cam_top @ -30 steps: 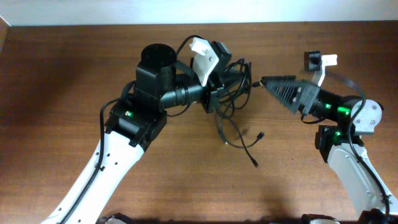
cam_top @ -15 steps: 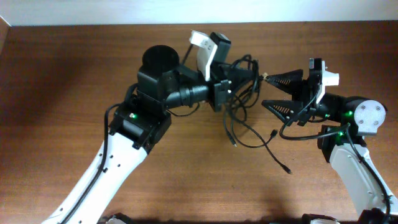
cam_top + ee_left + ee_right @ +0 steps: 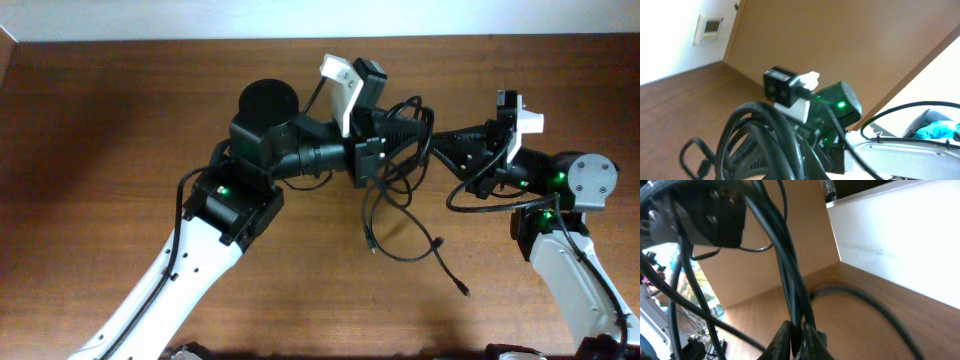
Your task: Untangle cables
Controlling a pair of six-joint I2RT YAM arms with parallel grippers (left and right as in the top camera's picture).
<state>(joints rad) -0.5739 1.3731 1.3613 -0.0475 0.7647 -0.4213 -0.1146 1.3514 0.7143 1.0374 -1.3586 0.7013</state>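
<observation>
Fingers [image 3: 781, 341] of the right gripper [image 3: 797, 342]: pressed together at the bottom middle of the right wrist view, pinching the cables [image 3: 790, 280] between their tips. From that pinch, thin black strands, running up the frame and fanning toward the upper left. Behind them, brown table [image 3: 920, 330] at lower right.

Left gripper [image 3: 398, 132]: fingers not plainly seen in the left wrist view, buried under thick loops of cord at lower left. Judged closed on the bundle from the overhead view, just right of centre. Beyond the loops, the black box of the right arm's camera [image 3: 784, 87], with a green light glowing just to its right.

From overhead, seen nose to nose, both grippers on the same knot in the upper middle of the frame. Below the knot, loose loops and three free ends trailing down over the wood, two near the middle, one lower and further right.
</observation>
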